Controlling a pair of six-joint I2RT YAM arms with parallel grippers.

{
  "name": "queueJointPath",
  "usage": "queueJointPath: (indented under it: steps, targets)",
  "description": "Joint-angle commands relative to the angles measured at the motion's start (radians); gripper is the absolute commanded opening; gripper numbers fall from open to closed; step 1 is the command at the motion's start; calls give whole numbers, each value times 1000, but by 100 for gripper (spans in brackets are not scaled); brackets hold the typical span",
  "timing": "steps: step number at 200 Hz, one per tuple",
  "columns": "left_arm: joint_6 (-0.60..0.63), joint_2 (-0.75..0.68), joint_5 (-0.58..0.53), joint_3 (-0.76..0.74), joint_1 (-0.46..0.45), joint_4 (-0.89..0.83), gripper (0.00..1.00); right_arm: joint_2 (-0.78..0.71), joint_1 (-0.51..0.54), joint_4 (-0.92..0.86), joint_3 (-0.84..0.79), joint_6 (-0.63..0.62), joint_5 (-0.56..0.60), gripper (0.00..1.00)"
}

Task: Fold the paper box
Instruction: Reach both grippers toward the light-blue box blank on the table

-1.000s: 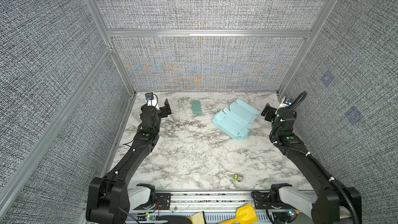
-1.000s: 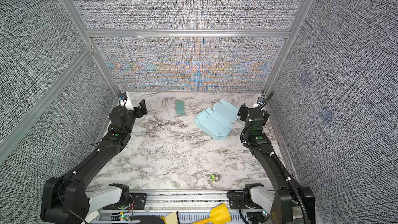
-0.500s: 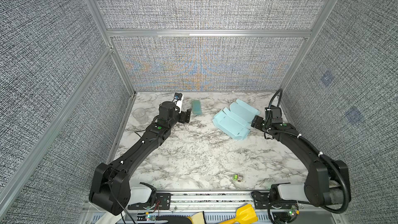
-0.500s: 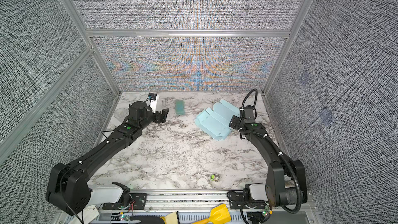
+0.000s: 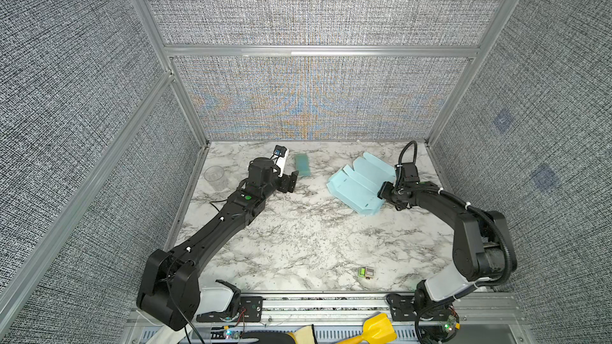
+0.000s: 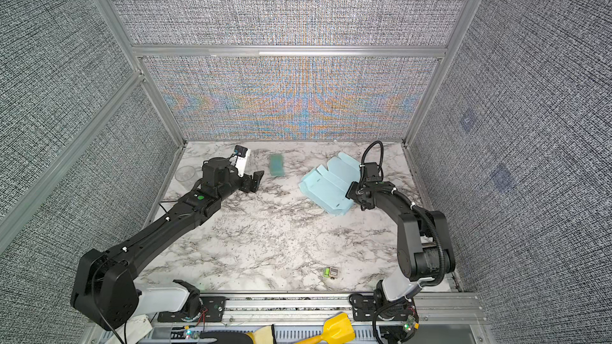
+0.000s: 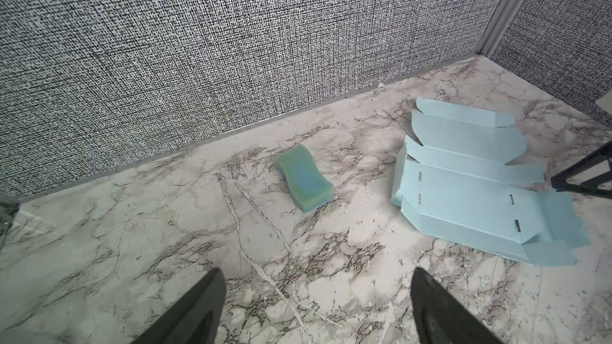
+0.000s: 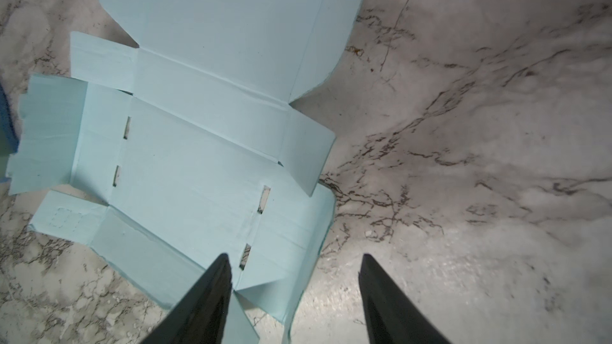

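The box [image 8: 198, 147] is laid flat on the desk [image 8: 463, 127]. Its edge flap is set between the right jaws, which are held apart, likely so it can be pinched up. The left jaws are held wide apart, far from it.

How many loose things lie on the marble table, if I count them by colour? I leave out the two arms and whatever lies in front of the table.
Pale blue: 1, the paper box
Green: 2, the sponge and the small block, which is partly grey
Clear: 1, the cup
Total: 4
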Motion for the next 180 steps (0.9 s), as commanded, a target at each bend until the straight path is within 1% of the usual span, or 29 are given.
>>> queueJointPath:
  steps: [1, 27, 37, 54, 72, 86, 102, 117, 124, 149, 165, 180]
  targets:
    - [8, 7, 9, 2, -6, -1, 89, 19, 7, 13, 0, 19, -11, 60]
    - [13, 11, -1, 0, -7, -1, 89, 36, 15, 32, -19, 28, -20, 53]
    - [12, 14, -5, 1, -9, -2, 89, 39, 17, 34, -26, 38, -21, 45]
    - [4, 17, -11, 1, -13, -3, 89, 25, 18, 58, -53, 62, -23, 39]
    - [-36, 22, -28, 3, -18, -3, 89, 0, 22, 94, -107, 105, -28, 30]
    - [-91, 31, -58, 7, -26, -18, 89, -21, 27, 112, -139, 167, -23, 23]
    - [-181, 43, -96, 18, -39, -44, 89, -60, 38, 172, -193, 246, -38, 21]
    - [-267, 57, -101, 35, -54, -78, 88, -98, 58, 215, -235, 335, -34, 21]
    - [-312, 64, -104, 48, -61, -98, 86, -120, 69, 214, -248, 382, -17, 17]
    - [-524, 92, -39, 65, -66, -149, 81, -198, 112, 280, -315, 521, 7, 12]
    - [-649, 112, 30, 47, -70, -125, 74, -225, 142, 288, -330, 567, 21, 9]
    - [-739, 132, 76, 46, -82, -113, 70, -251, 165, 304, -355, 608, 36, 4]
